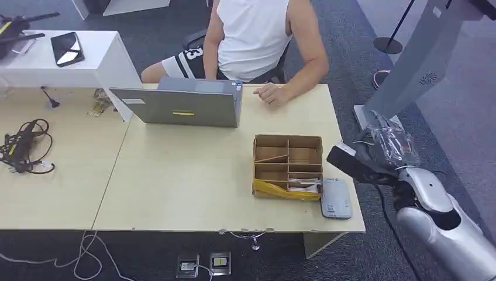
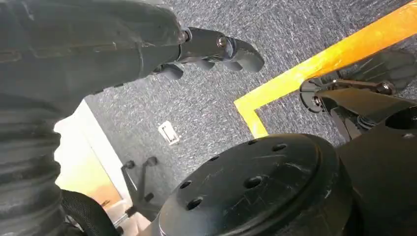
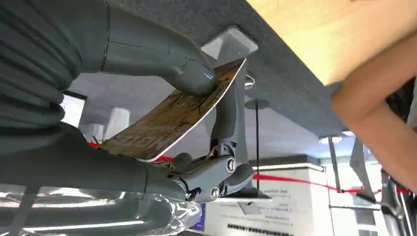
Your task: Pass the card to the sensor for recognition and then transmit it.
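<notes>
Card: brown card [image 3: 174, 115] pinched between thumb and fingers of the right hand [image 3: 147, 147], clear in the right wrist view.
Right hand from the head view: dark hand [image 1: 360, 164] off the worktop [image 1: 175, 175] edge, just past the grey sensor [image 1: 336, 199]; card hard to make out here.
Left hand: left hand [image 2: 147, 44] hangs over carpet, fingers open, nothing in them.
Worktop: cardboard box [image 1: 288, 167], laptop [image 1: 184, 105], person's hand [image 1: 270, 92].
</notes>
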